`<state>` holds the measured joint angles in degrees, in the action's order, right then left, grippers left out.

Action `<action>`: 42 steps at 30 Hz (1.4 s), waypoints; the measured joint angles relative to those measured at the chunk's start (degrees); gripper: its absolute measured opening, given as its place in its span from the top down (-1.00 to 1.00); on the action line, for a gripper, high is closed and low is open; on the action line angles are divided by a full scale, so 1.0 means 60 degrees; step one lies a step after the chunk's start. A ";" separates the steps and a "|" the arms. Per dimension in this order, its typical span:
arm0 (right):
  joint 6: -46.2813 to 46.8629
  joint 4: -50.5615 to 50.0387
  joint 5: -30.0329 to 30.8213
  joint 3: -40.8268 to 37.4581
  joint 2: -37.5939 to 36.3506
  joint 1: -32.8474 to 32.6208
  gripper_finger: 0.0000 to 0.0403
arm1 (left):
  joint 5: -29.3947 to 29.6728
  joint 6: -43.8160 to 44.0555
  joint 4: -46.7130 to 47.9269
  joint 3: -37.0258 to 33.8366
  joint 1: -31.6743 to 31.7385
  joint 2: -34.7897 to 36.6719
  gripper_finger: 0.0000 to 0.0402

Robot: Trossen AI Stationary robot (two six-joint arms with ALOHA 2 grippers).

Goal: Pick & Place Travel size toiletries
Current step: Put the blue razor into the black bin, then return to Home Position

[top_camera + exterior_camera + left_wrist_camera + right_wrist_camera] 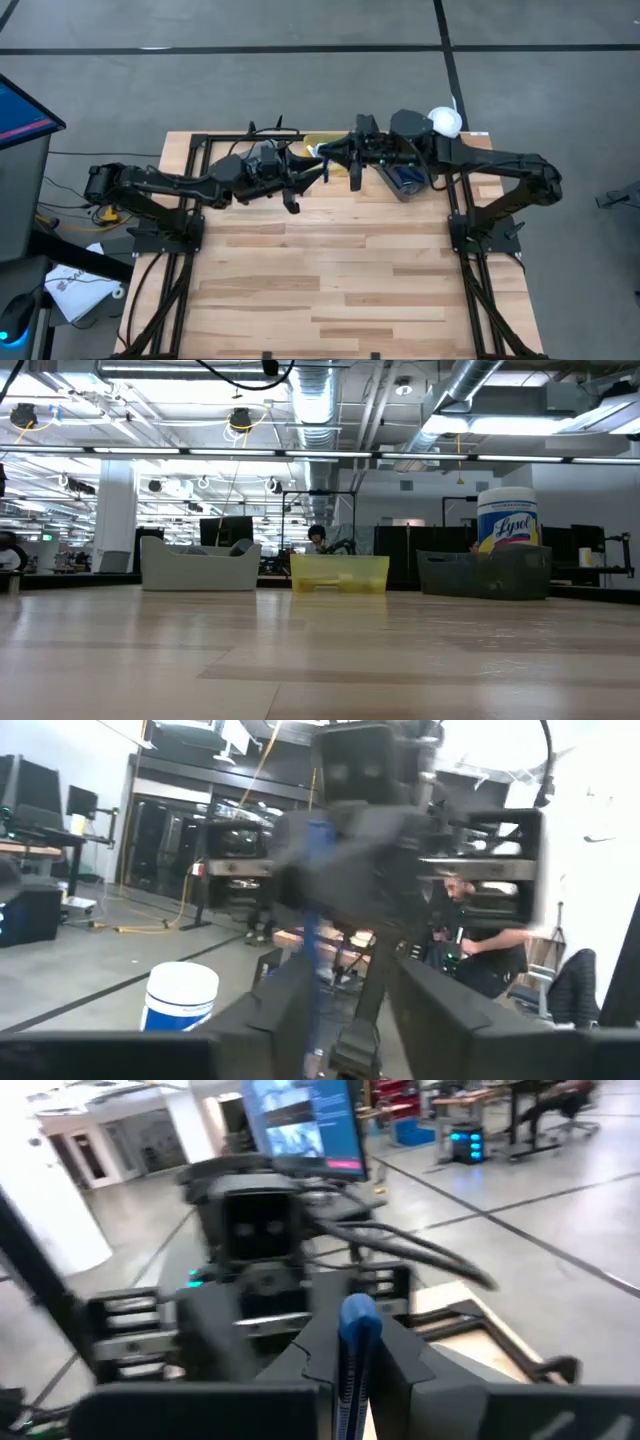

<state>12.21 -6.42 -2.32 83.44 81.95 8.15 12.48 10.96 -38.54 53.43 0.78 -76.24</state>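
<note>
A thin blue razor (358,1342) is up in the air between my two arms, above the far middle of the table. My right gripper (355,1372) is shut on it and points toward the table's left (338,158). My left gripper (312,166) faces it from the left, open. In the left wrist view the left gripper (350,1025) has its fingers on either side of the razor (315,910) and the right arm's fingertips. Neither gripper shows in the low view. Other blue toiletries (408,182) lie in the dark grey bin. My right gripper pinches the razor's ribbed handle (350,1395) between its two fingers, coming level from the table's right. The razor lies across the fingers and its rounded blue end (358,1315) sticks out to the side. The razor is lifted clear of the table. My left gripper stands close around the razor; whether a finger (285,1010) touches it I cannot tell.
Three bins stand along the far edge: a pale grey one (200,565) at the left, a yellow one (340,573) in the middle, a dark grey one (485,572) at the right, with the white wipes canister (508,520) behind it. A person (480,935) sits beyond the table.
</note>
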 joint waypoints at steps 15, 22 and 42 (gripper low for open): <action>-0.0379 -0.6794 0.3567 -0.0565 -0.0855 0.2459 0.91 | 0.1403 0.0506 0.4215 -0.0015 -0.0004 0.1519 -0.14; -0.0285 -0.6674 0.2835 -0.3648 -0.0837 0.4125 0.91 | 0.1501 0.0477 0.5075 -0.0005 0.0000 0.2655 0.01; -0.0606 -0.6213 0.2355 -0.4362 -0.0941 0.5038 -0.23 | 0.1486 -0.0041 0.5949 -0.0011 0.0000 0.3971 0.31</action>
<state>8.57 -43.70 11.80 57.27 76.30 38.38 21.40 10.72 -2.84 53.36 0.78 -52.42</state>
